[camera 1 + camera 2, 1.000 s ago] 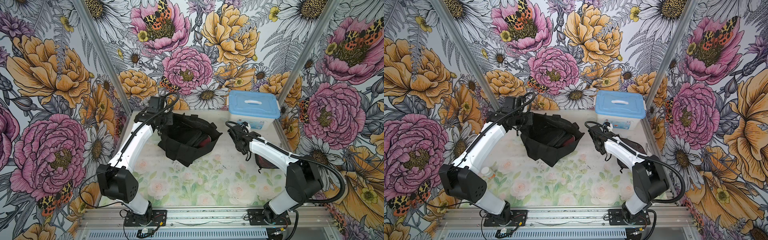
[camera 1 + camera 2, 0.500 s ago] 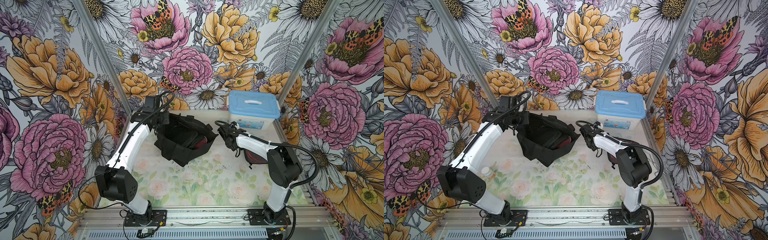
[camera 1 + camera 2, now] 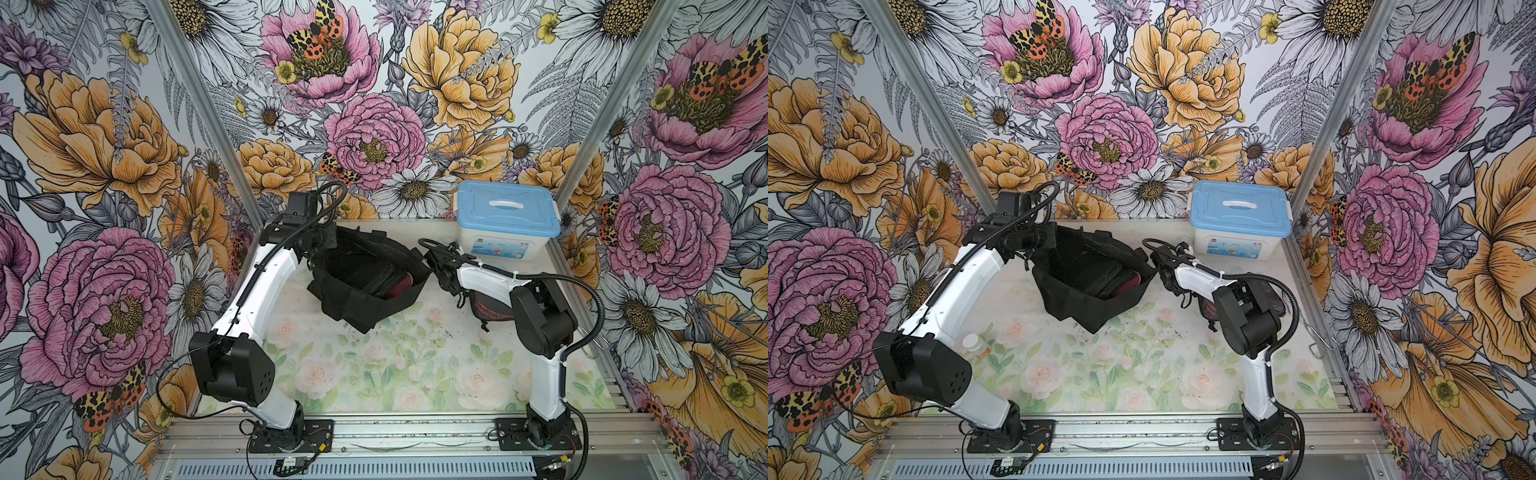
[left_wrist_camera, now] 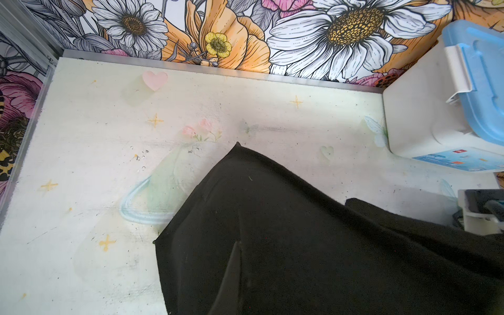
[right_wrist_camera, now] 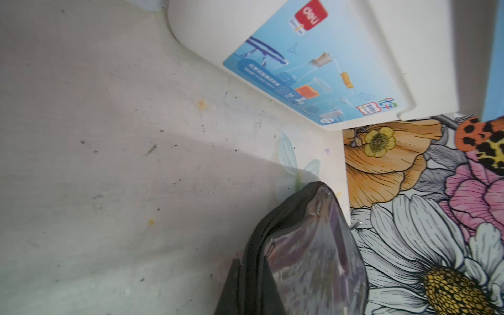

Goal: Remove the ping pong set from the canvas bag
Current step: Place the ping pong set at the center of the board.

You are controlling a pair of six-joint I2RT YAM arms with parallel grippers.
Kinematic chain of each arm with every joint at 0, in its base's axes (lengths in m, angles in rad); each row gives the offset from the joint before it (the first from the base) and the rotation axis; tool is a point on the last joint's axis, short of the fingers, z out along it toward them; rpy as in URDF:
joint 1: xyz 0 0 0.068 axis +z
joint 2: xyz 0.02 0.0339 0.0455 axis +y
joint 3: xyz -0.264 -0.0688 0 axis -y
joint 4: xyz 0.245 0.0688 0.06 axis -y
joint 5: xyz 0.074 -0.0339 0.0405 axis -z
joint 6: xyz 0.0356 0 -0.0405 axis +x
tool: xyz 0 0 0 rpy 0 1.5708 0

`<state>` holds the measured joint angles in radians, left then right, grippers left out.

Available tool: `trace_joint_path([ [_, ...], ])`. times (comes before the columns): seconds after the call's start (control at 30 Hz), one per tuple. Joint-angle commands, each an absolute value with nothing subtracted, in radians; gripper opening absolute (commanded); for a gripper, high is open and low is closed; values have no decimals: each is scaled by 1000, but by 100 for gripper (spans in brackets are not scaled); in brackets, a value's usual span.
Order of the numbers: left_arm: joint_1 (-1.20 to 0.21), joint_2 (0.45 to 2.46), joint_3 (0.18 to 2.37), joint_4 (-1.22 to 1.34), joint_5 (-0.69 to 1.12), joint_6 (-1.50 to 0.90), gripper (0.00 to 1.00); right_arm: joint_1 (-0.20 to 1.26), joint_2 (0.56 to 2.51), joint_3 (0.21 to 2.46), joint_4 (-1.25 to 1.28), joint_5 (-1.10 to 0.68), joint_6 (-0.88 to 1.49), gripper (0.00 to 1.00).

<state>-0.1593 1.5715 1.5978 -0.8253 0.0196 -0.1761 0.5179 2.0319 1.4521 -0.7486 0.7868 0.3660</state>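
The canvas bag [image 3: 357, 303] [image 3: 1079, 299], black and floppy, sits open at the back middle of the table. Inside it lie a maroon cover [image 3: 400, 286] and a dark case [image 3: 374, 278] from the ping pong set. My left gripper [image 3: 326, 241] [image 4: 241, 261] is shut on the bag's back-left rim, and the bag's black fabric [image 4: 300, 231] hides most of its fingers. My right gripper [image 3: 457, 289] [image 5: 250, 261] is shut on the black edge of a clear-fronted paddle case [image 5: 313, 259] [image 3: 490, 309], which lies on the table right of the bag, partly under that arm.
A white box with a light-blue lid [image 3: 505, 208] [image 3: 1239, 208] stands at the back right, close to the right gripper and the paddle case. A small white-capped bottle [image 3: 974, 345] lies by the left arm. Floral walls close in the back and both sides.
The right arm has swung left toward the bag, its elbow folding in, and the gripped paddle case slid left with it. The left gripper and the bag shifted slightly left.
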Motion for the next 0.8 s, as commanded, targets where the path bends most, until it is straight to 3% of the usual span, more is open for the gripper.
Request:
trace_joint_path([
  [0.0, -134, 1493, 1603, -731, 33, -172, 0, 522, 2050, 1484, -672, 622, 403, 6],
  [0.3, -133, 1479, 1586, -731, 25, -173, 0, 476, 2036, 1465, -613, 432, 423, 24],
  [0.53, -129, 1479, 1586, -731, 25, -171, 0, 439, 1927, 1415, -540, 267, 446, 54],
  [0.77, -128, 1485, 1589, -731, 30, -167, 0, 408, 1745, 1359, -451, 168, 509, 65],
])
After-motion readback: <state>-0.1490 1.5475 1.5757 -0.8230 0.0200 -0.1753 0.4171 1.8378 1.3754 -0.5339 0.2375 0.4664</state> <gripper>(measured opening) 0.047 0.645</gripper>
